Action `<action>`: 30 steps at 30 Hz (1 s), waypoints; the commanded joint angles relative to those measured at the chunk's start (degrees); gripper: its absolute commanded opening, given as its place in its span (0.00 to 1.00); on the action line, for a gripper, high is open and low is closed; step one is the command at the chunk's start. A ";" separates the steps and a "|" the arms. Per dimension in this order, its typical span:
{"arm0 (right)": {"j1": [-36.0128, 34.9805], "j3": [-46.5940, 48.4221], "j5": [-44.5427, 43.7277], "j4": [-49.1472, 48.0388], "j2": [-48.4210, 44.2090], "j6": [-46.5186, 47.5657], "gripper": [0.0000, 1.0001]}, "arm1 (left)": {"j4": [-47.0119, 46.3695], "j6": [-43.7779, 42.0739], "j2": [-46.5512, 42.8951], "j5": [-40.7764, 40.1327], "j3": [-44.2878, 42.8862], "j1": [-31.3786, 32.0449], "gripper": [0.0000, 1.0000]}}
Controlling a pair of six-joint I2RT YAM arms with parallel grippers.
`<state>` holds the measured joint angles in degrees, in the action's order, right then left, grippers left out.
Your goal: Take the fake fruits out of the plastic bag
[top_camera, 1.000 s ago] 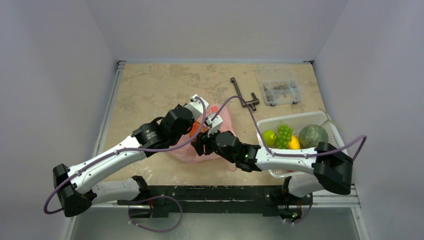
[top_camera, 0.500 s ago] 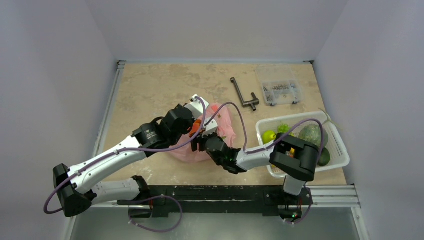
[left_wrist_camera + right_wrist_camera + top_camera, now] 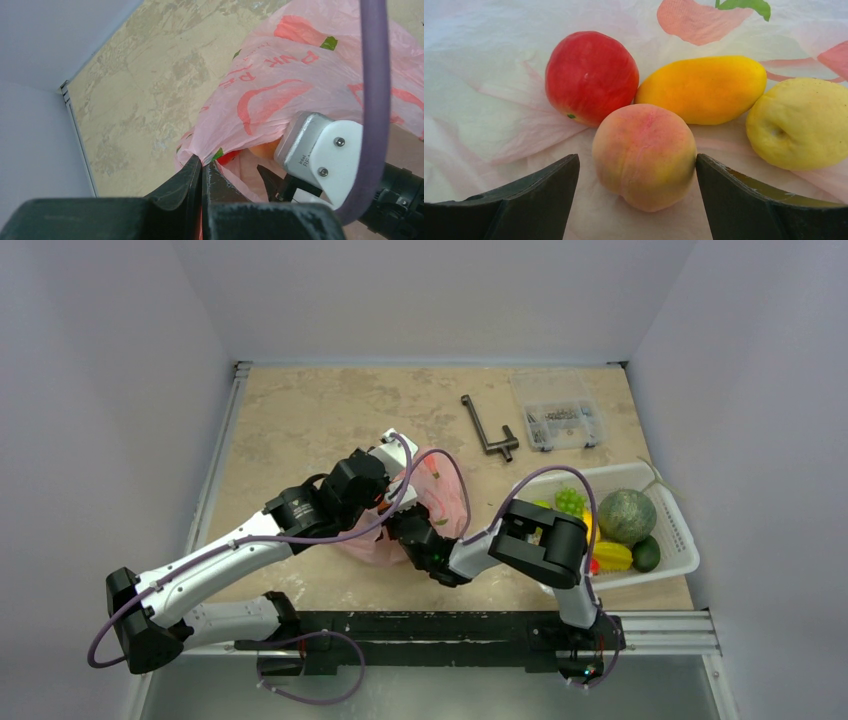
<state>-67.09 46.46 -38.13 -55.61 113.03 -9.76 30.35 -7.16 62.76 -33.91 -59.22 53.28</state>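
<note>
Inside the plastic bag (image 3: 499, 75), four fake fruits are seen lying on the pink film in the right wrist view: an orange-pink peach (image 3: 644, 155) nearest the camera, a red apple (image 3: 591, 77) behind it to the left, an orange-yellow mango (image 3: 704, 87) behind it to the right, and a pale yellow fruit (image 3: 801, 122) at the far right. The right hand (image 3: 636, 160) is held released, its two dark fingers spread to either side of the peach; the finger on the right of that view is at the peach's skin, while the other stands just apart from it.

The bag's rim is pinched by the left hand (image 3: 202, 167), whose fingers are clenched together on the film and hold the mouth raised. From above, the bag is seen lying near the middle of the table (image 3: 300, 420), with both arms meeting over it.

At the right edge, a white lattice basket (image 3: 680, 540) is found holding a dull green melon (image 3: 627, 515) and a green grape bunch (image 3: 570, 502) among other fruit. Farther back, a dark metal tool (image 3: 488, 435) and a clear parts box (image 3: 560, 423) are set side by side.
</note>
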 commanded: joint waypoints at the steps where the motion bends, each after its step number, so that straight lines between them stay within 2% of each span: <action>1: 0.55 2.47 -2.80 -4.79 1.58 2.29 0.81 | -2.69 -1.12 -0.39 -0.44 0.07 0.08 0.00; 9: 0.91 3.31 -3.70 -4.51 2.23 2.43 0.51 | -2.50 -0.95 -0.06 -0.44 -0.02 0.07 0.00; 11: 0.91 3.11 -3.80 -3.50 0.80 2.37 0.40 | -2.85 -1.09 -0.19 -0.54 0.12 0.07 0.00; 17: 0.74 0.13 -1.62 1.15 -7.22 0.42 0.20 | -2.93 -1.10 -0.04 -0.43 0.07 0.07 0.00; 24: 0.73 -4.64 2.56 9.03 -16.28 -5.98 0.07 | -3.11 -0.14 -0.05 -0.73 -0.10 0.07 0.00; 30: 0.77 -9.27 9.64 16.88 -28.15 -11.80 0.03 | -2.94 0.00 -0.02 -1.06 -0.19 0.07 0.00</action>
<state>-66.41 39.51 -34.09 -44.60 92.79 -16.51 29.58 -7.25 62.89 -33.95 -59.22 53.28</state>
